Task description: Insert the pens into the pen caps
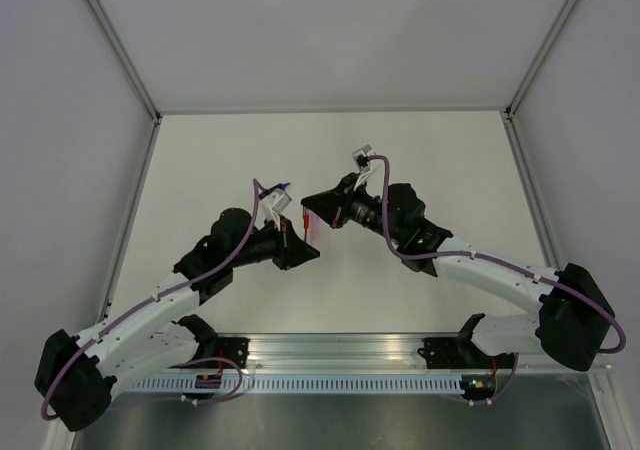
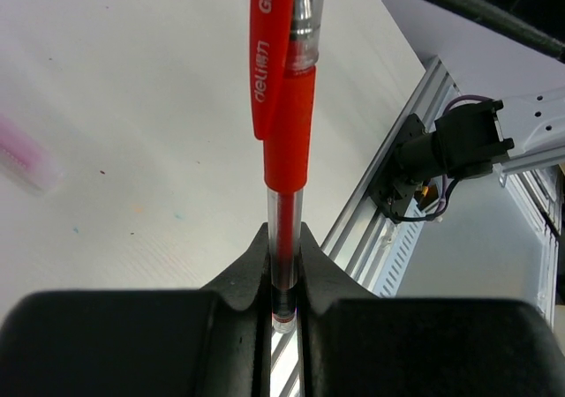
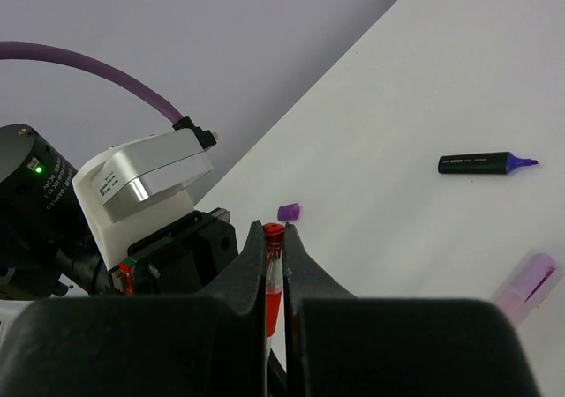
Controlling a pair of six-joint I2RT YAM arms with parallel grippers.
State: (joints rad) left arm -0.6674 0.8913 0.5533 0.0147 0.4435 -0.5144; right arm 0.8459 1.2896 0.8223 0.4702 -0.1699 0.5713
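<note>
The red pen (image 2: pixel 289 123) has a clear barrel, a red middle part and a red clip with the letters GEL. It stands up through the middle of the left wrist view. The left hand (image 2: pixel 284 243) is closed on the clear lower end of the barrel.

The right hand (image 3: pixel 274 238) is also closed, on a thin red and clear piece (image 3: pixel 273 282) at the bottom centre of its view. I cannot tell whether this is the cap end of the same pen.

On the desk (image 3: pixel 424 79), a small purple cap (image 3: pixel 289 212) lies just above the right fingertips. A dark marker (image 3: pixel 484 162) with a bare purple tip lies at the right, and a pale pink pen (image 3: pixel 528 284) at the lower right, blurred.

In the top view the left arm (image 1: pixel 150 305) and the right arm (image 1: pixel 500 275) reach in from the lower corners. Their hands almost meet above the middle of the desk.
</note>
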